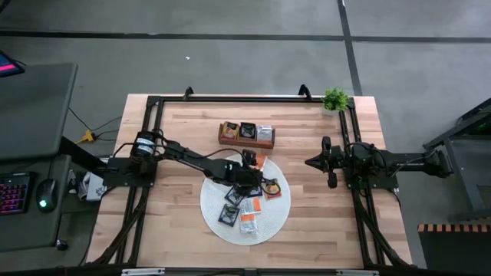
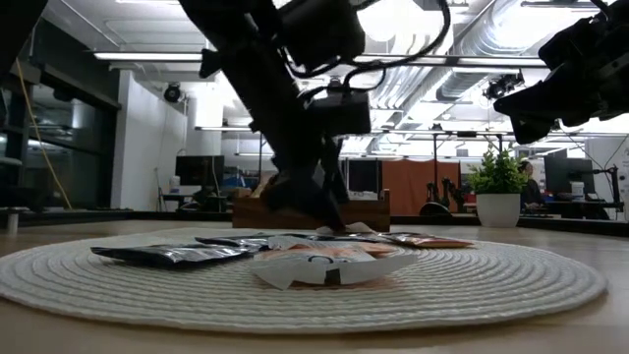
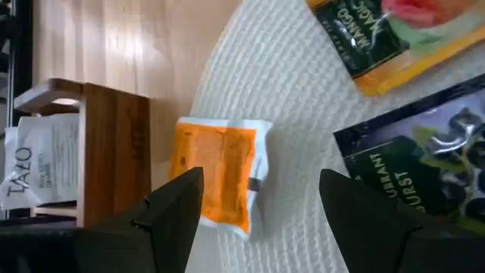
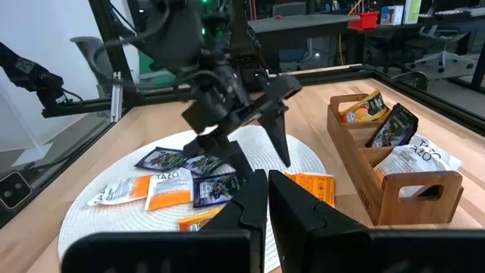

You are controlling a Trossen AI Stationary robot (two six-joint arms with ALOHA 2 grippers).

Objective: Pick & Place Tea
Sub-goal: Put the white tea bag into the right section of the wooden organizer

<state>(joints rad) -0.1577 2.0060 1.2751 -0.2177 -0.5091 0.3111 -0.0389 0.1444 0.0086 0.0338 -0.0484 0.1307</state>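
Left pincer [image 3: 250, 201]: we saw it open, its two dark fingers spread to either side of an orange sachet [image 3: 216, 173], holding nothing; it hung low over the mat's edge nearest the tray.
Orange sachet: we found it flat on the mat [image 1: 211, 211], small and square, orange-faced with white crimped ends, lying just beside the tray.
Tea: we counted a scatter of small flat sachets [image 1: 247, 215] on the round white woven mat, some black, some orange, some white, several overlapping.
Black sachet [image 3: 424, 163]: we read part of a word, "BURST", on it and saw dark berries printed beside it; it lay near the orange one, not touching.
Green-and-orange sachet [image 3: 386, 38]: it lay farther off on the mat, tilted.
Tray [image 1: 245, 135]: brown wood with three compartments, each with a sachet standing in it; we saw orange, black and white ones in the right wrist view.
Right pincer [image 1: 310, 162]: closed and empty, raised above the counter [image 1: 322, 222], well apart from the mat.
Plant [image 1: 335, 100]: small and green, at the counter's far right corner.
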